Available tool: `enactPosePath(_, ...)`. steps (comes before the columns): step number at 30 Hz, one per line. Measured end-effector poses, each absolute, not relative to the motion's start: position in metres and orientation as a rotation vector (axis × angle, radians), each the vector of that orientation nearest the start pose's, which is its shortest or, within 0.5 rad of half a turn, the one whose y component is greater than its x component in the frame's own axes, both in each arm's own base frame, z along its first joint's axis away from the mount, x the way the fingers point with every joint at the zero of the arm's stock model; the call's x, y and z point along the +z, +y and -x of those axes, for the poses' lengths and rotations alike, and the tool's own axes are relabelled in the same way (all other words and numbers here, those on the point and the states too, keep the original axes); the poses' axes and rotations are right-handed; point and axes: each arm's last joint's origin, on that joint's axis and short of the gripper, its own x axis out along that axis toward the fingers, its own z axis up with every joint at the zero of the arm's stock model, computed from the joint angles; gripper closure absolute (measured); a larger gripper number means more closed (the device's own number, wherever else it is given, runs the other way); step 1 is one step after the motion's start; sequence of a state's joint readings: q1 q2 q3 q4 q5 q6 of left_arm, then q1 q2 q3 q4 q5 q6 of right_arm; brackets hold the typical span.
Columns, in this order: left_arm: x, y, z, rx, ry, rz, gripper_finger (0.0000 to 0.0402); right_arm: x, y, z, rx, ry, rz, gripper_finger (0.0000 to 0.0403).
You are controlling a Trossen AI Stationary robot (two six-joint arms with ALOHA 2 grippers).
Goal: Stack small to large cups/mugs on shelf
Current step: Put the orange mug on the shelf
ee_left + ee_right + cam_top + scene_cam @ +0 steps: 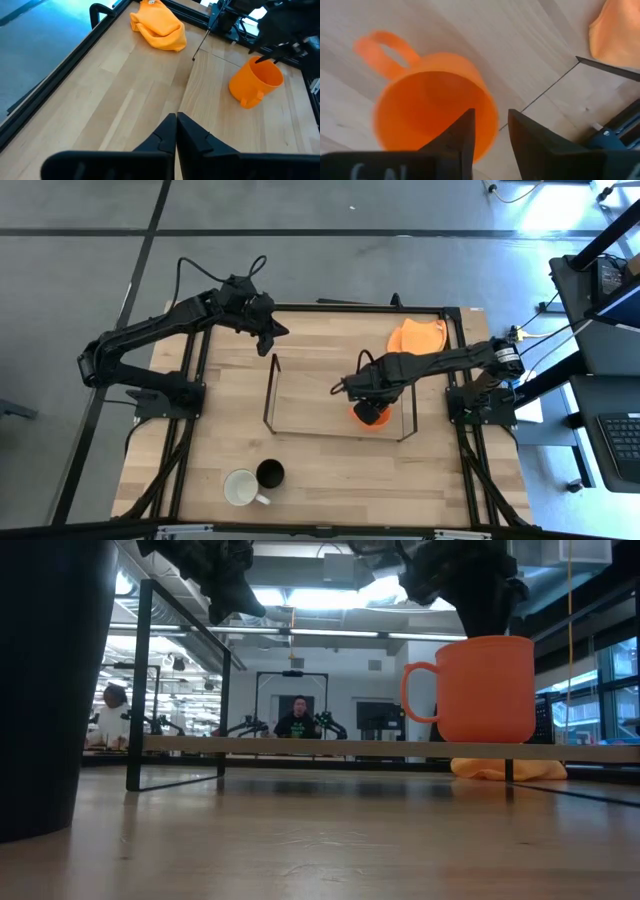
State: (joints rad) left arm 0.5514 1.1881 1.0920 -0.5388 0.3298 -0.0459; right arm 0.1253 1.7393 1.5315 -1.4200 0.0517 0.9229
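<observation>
The right end effector (371, 413) reaches down over the orange mug (485, 688), fingers narrowly parted astride its rim; whether they grip it is unclear. The mug stands upright at the shelf's (272, 392) right end. The left end effector (176, 131), fingers closed, hovers near the counter's (310, 460) back edge. No readable writing.

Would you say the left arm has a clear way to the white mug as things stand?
Probably yes. The left gripper hangs shut at the far side of the table; the white mug sits near the front edge, the black mug touching it on the right. The shelf lies off that path.
</observation>
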Motion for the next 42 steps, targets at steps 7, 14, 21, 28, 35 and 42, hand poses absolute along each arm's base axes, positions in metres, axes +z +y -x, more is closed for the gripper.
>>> enactPosePath(7, 0.328, 0.122, -0.216, 0.229, 0.571, 0.321, 0.0381, 0.257, 0.037, -0.308, -0.651, 1.523, -0.527, 0.0285)
enactPosePath(14, 0.328, 0.122, -0.216, 0.244, 0.571, 0.334, 0.0381, 0.256, 0.033, -0.311, -0.564, 1.519, -0.461, 0.0327)
enactPosePath(21, 0.328, 0.123, -0.216, 0.28, 0.574, 0.331, 0.0398, 0.258, 0.024, -0.313, -0.431, 1.517, -0.278, 0.0387)
enactPosePath(28, 0.328, 0.124, -0.215, 0.307, 0.572, 0.353, 0.0392, 0.257, 0.015, -0.319, -0.286, 1.501, -0.142, 0.0387)
enactPosePath(35, 0.327, 0.125, -0.215, 0.356, 0.571, 0.368, 0.0378, 0.257, 0.012, -0.32, -0.057, 1.519, 0.1, 0.0385)
enactPosePath(42, 0.327, 0.125, -0.215, 0.371, 0.564, 0.409, 0.038, 0.257, 0.012, -0.32, 0.114, 1.522, 0.282, 0.039)
